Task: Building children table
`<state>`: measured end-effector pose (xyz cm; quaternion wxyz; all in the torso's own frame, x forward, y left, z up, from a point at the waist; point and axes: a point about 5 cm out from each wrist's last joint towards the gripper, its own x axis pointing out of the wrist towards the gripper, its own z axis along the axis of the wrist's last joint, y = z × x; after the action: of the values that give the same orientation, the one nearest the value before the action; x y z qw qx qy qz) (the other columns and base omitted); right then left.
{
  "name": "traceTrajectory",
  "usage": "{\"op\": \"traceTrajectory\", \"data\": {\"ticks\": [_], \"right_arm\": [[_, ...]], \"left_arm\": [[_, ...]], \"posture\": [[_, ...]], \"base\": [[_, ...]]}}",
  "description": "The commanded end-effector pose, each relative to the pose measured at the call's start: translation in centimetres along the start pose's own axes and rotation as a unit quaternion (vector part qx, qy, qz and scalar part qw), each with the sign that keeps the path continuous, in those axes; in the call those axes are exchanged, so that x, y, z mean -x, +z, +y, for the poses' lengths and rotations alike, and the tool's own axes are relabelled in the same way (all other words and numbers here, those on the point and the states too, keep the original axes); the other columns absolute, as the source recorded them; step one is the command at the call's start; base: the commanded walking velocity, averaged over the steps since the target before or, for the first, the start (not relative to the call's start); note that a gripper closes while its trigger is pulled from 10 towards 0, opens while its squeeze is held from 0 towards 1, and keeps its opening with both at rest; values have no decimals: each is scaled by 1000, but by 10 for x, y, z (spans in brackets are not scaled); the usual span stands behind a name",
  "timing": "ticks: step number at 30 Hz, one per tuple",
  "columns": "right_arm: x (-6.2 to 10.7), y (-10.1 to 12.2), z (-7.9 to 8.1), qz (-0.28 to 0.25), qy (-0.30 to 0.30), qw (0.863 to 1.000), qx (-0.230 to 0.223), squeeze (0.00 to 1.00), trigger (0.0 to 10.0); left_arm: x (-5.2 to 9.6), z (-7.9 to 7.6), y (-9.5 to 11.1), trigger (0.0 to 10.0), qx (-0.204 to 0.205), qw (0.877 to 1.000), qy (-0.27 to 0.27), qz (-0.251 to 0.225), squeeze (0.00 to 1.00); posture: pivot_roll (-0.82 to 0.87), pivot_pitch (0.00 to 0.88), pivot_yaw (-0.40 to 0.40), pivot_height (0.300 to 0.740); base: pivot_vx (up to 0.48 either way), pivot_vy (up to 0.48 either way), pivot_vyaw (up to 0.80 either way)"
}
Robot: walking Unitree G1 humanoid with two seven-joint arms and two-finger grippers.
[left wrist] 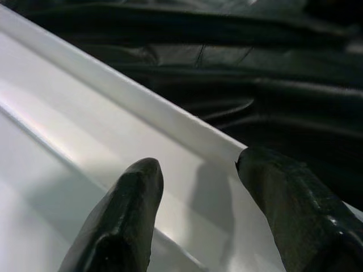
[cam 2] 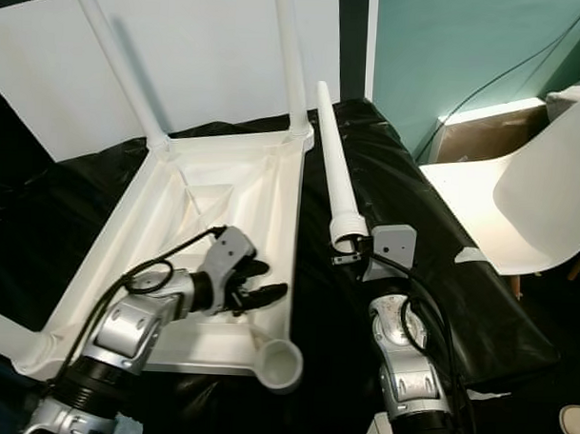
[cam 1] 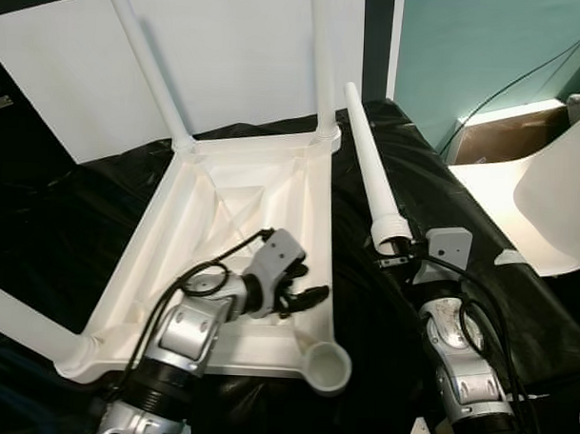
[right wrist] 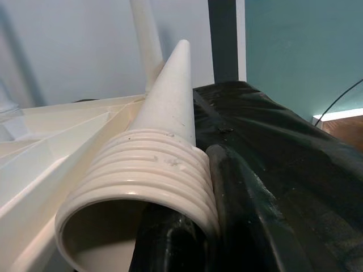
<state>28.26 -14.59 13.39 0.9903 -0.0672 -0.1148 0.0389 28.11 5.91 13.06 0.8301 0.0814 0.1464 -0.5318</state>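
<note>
An upturned white plastic table top [cam 1: 243,206] lies on crinkled black sheeting [cam 1: 61,228], its underside ribbed and moulded. A smooth round leg [cam 1: 19,324] pokes out of the near left corner, and 2 more tapered legs [cam 1: 147,69] rise from the far corners against a white board [cam 1: 229,53]. At the near right corner an open round socket [cam 1: 328,366] stands unfilled.

The left gripper [cam 1: 302,294] reaches in from below on a bent silver arm, black cable looped at the wrist, and hovers over the table top's right rim, its 2 black fingers [left wrist: 127,215] spread apart, nothing held.

Just right of the table top, a loose white leg [cam 1: 373,168] is held up above the sheeting, tapering to a point at the far end, with a ribbed screw thread [right wrist: 153,175] at its hollow near end. The right gripper [cam 1: 396,247] is clamped on that threaded end, arm stretched straight forward.

Further right stand a teal wall [cam 1: 468,42], a cardboard box [cam 1: 502,139] and a white moulded chair [cam 1: 538,197].
</note>
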Motion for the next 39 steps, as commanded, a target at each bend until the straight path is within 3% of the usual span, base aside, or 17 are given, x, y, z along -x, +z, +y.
{"op": "traceTrajectory", "data": {"ticks": [1, 10, 12, 13, 14, 16, 19, 23, 27, 29, 31, 34, 39], "right_arm": [[-3, 4, 2, -14, 1, 1000, 2, 0, 10000], [-2, 4, 2, -14, 0, 1000, 3, 0, 10000], [-2, 4, 1, -14, 0, 1000, 3, 0, 10000], [-2, 4, 1, -14, 0, 1000, 3, 0, 10000], [-1, 4, 1, -15, 0, 1000, 4, 0, 10000], [-1, 4, 1, -15, 0, 1000, 4, 0, 10000], [4, 10, -1, -41, -6, 998, 55, 0, 10000], [8, 13, -4, -57, -19, 994, 88, 0, 10000], [12, 11, -9, -55, -39, 992, 103, 0, 10000], [15, 8, -9, -50, -41, 992, 108, 0, 10000], [15, 8, -9, -50, -41, 992, 108, 0, 10000], [12, 8, -8, -50, -36, 992, 108, 0, 10000], [8, 9, -8, -52, -37, 992, 109, 0, 10000]], "left_arm": [[-10, -5, 3, 10000, -1, 1000, -9, -3, 173], [-17, 2, 8, 10000, 5, 999, 36, -26, 157], [-7, 17, 16, 10000, 13, 993, 89, -70, 180], [-7, 17, 16, 10000, 13, 993, 89, -70, 180], [3, 22, 20, 10000, 21, 990, 97, -96, 180], [3, 22, 20, 10000, 21, 990, 97, -96, 180], [34, 22, 17, 10000, 50, 985, 88, -141, 173], [45, 19, 8, 10000, 61, 985, 89, -137, 165], [58, 10, -1, 10000, 57, 989, 61, -122, 161], [70, -1, -10, 10000, 60, 993, 17, -104, 180], [70, -1, -10, 10000, 60, 993, 17, -104, 180], [78, -13, -25, 10000, 50, 996, -34, -64, 200], [87, -21, -30, 10000, 49, 995, -78, -41, 231]], "posture": [[-38, 0, 142, 740], [-41, 0, 145, 740], [-43, 0, 145, 740], [-43, 0, 145, 740], [-43, 0, 145, 740], [-43, 0, 145, 740], [-38, 0, 146, 740], [-33, 0, 140, 740], [-27, 0, 137, 740], [-26, 0, 134, 740], [-26, 0, 134, 740], [-20, 0, 123, 740], [-18, 0, 120, 740]], "base": [[0, 0, 0], [0, 0, 0], [0, 0, 0], [0, 0, 0], [0, 0, 0], [0, 0, 0], [0, 0, 0], [0, 0, 0], [0, 0, 0], [0, 0, 0], [0, 0, 0], [0, 0, 0], [0, 0, 0]]}}
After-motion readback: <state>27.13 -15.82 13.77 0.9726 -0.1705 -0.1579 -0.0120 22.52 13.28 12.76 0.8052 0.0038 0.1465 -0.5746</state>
